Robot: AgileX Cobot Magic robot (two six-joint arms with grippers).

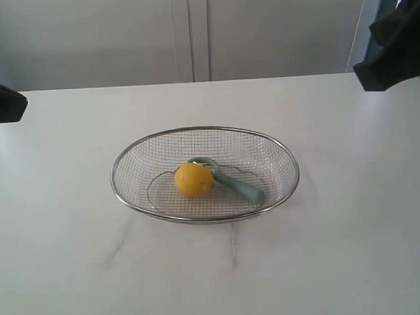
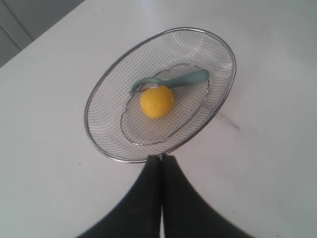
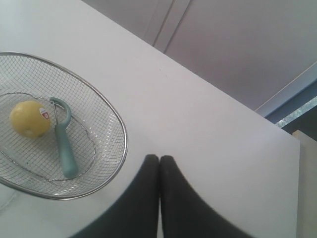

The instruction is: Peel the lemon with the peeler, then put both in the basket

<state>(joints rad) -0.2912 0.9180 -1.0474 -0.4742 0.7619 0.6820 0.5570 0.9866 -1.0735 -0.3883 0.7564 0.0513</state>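
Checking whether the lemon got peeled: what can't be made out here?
- Lemon: too small in the exterior view to show peeled skin; underside hidden against the basket mesh.
- Peeler blade: too small; lemon covers part of its head, left wrist view.
- Left arm and right arm: cut off by the exterior view's edges.

The lemon (image 1: 193,180) is bright yellow with a red-and-white sticker, the peeler (image 1: 235,183) pale teal-green, the basket (image 1: 207,217) silver wire mesh, the table (image 1: 352,214) white.
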